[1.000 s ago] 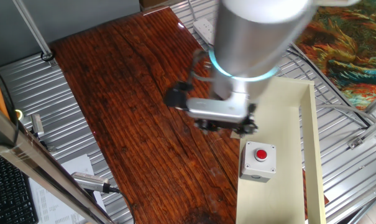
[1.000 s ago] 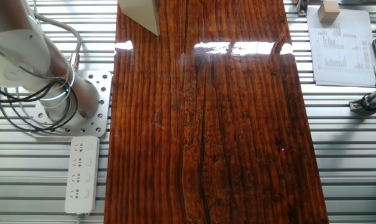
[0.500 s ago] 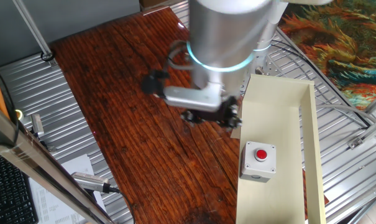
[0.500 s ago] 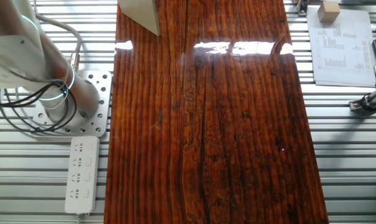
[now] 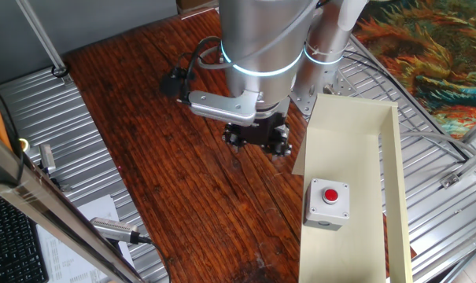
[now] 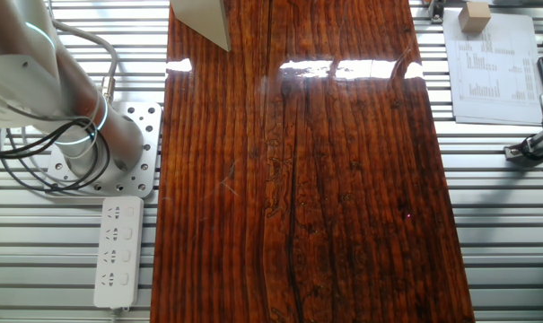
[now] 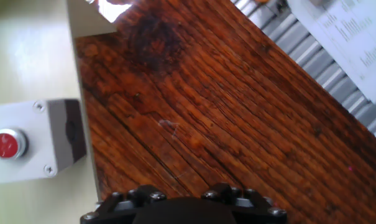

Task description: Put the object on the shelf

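The object, a light-grey box with a red button (image 5: 327, 203), sits upright on the cream shelf (image 5: 356, 141), near its front end. My gripper (image 5: 257, 141) hangs over the wooden tabletop, to the left of the shelf and clear of the box; its dark fingers stand apart and hold nothing. In the hand view the box (image 7: 26, 142) lies at the left on the shelf (image 7: 26, 56). The gripper's two dark fingers show at the bottom edge, apart. A corner of the shelf (image 6: 199, 18) shows in the other fixed view.
The dark red-brown tabletop (image 5: 167, 141) spreads left of the shelf. A white power strip (image 6: 117, 251) and the arm's base (image 6: 100, 148) sit on the metal bench beside it. A printed sheet (image 6: 491, 67) lies on the far side.
My gripper has moved left and back, away from the box and off the shelf's edge, over the wood. The box has stayed in place on the shelf.
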Controlling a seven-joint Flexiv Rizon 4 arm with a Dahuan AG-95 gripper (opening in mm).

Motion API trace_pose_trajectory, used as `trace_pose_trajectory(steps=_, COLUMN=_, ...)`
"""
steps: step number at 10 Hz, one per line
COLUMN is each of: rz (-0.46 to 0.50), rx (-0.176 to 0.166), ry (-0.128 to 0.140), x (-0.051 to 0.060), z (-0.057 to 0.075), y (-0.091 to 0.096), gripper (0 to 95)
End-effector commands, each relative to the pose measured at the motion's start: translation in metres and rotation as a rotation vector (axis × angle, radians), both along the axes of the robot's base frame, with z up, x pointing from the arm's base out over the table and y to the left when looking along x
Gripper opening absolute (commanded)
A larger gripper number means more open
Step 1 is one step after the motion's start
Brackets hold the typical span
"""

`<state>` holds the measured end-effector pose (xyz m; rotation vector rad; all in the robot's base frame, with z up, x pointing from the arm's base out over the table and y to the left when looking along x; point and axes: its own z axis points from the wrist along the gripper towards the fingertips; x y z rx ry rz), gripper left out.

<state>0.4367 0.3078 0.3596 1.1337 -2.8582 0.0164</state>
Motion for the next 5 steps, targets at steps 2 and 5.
trace_pose_trajectory(steps=2, rz=-0.1, rx=-0.008, ry=-0.001, x=-0.0001, z=-0.0005, y=-0.001, gripper=0.0)
trace_pose_trajectory(steps=5, rz=-0.101, rx=-0.004, ry=-0.001, x=-0.0001, z=-0.0006, y=-0.0011, gripper=0.0)
